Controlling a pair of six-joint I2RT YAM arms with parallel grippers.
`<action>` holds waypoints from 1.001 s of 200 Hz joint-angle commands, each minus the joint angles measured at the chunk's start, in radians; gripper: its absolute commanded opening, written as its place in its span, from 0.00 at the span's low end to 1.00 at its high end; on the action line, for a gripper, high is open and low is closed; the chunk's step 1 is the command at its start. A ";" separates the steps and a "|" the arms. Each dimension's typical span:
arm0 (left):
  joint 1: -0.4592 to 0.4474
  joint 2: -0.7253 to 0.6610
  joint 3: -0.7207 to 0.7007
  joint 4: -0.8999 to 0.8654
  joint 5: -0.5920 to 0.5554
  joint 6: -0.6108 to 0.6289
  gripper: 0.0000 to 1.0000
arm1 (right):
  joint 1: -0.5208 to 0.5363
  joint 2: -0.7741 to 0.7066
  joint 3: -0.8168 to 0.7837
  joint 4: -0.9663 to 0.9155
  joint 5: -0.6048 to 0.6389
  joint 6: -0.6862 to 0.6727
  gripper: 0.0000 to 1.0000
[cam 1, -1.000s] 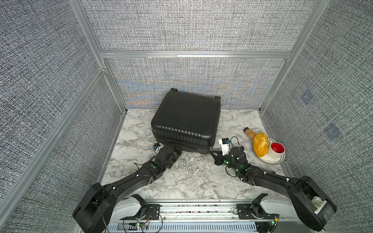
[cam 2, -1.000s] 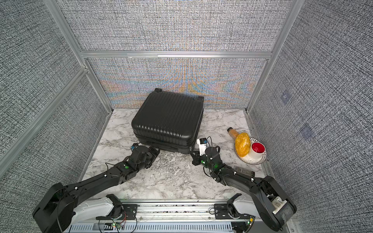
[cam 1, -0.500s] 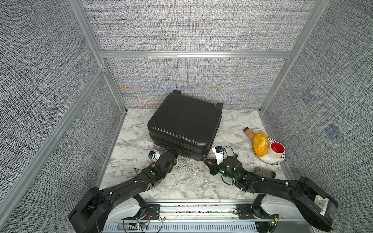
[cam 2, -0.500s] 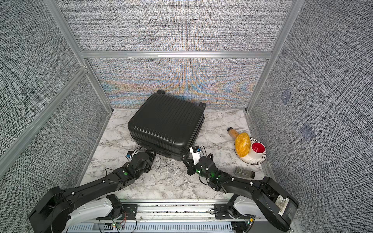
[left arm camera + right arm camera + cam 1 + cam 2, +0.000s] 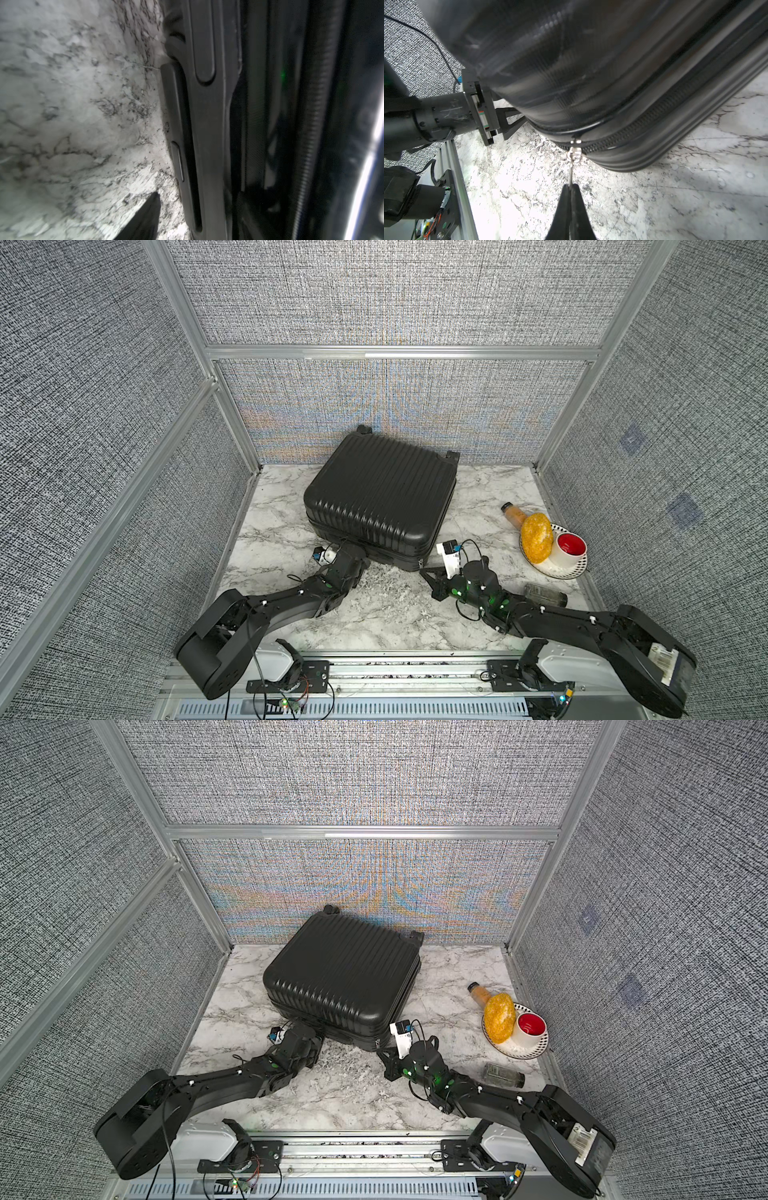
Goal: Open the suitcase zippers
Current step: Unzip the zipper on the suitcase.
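The black suitcase (image 5: 380, 489) lies flat on the marble tabletop (image 5: 270, 531). At its near right corner the right gripper (image 5: 571, 188), pressed together, pinches the silvery zipper pull tab (image 5: 571, 170), which hangs from the zipper track (image 5: 633, 124). The left gripper (image 5: 518, 118), fingers spread, sits at the case's near left edge, perhaps touching the shell.

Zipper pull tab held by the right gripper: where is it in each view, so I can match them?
Top view: pull tab at the suitcase corner nearest the right gripper, at its tips.
Top view: pull tab at that same near corner.
Left wrist: not in it; only the suitcase's side shows.
Right wrist: pull tab mid-frame, pinched in the shut right gripper.
Shared landmark: the zipper track along the suitcase seam.
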 commanded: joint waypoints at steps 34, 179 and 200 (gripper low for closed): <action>0.015 0.061 0.031 0.062 0.050 0.007 0.53 | 0.003 0.001 -0.001 0.001 -0.003 -0.003 0.00; 0.070 -0.042 0.003 -0.120 0.039 0.088 0.01 | 0.000 -0.059 -0.001 -0.145 0.125 -0.028 0.00; 0.105 -0.077 0.018 -0.204 0.069 0.169 0.01 | -0.023 -0.094 -0.002 -0.222 0.190 -0.043 0.00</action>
